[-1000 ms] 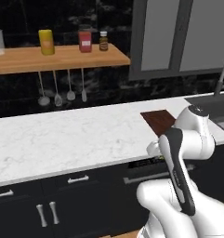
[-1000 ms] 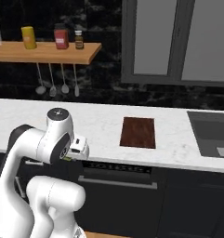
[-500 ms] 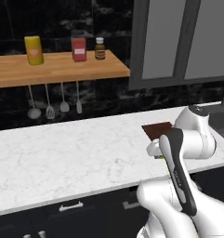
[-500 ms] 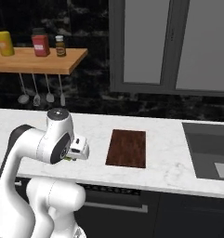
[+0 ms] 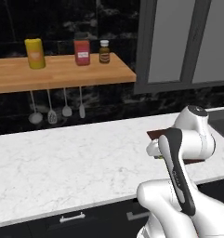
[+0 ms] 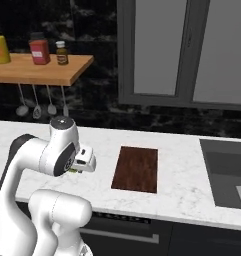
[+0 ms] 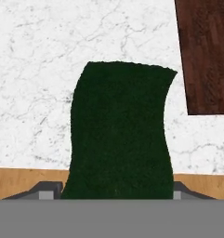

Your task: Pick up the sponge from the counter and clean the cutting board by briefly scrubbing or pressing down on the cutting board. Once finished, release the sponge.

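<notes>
The dark green sponge (image 7: 120, 135) hangs in my gripper (image 7: 113, 190), which is shut on it; the fingertips (image 7: 47, 188) press its two sides. It hovers over the white marble counter (image 7: 34, 69), apart from the dark reddish-brown cutting board (image 7: 206, 56), which lies up and to the right in the hand view. In the right base view the gripper (image 6: 78, 167) is left of the cutting board (image 6: 137, 168), and a yellow-green edge of the sponge (image 6: 74, 171) peeks out under the hand. The arm hides most of the cutting board (image 5: 153, 135) in the left base view.
A sink (image 6: 227, 172) is set into the counter (image 6: 182, 185) right of the board. An orange-brown shelf (image 5: 62, 72) carries a yellow canister (image 5: 35, 53), a red jar (image 5: 82, 50) and a brown bottle (image 5: 104, 51). Utensils (image 5: 50, 111) hang under it. Grey cabinet doors (image 6: 157, 47) hang above.
The whole picture has shifted in both base views, so the camera has moved: the board now sits further left in the right base view. The arm's pose looks unchanged.
</notes>
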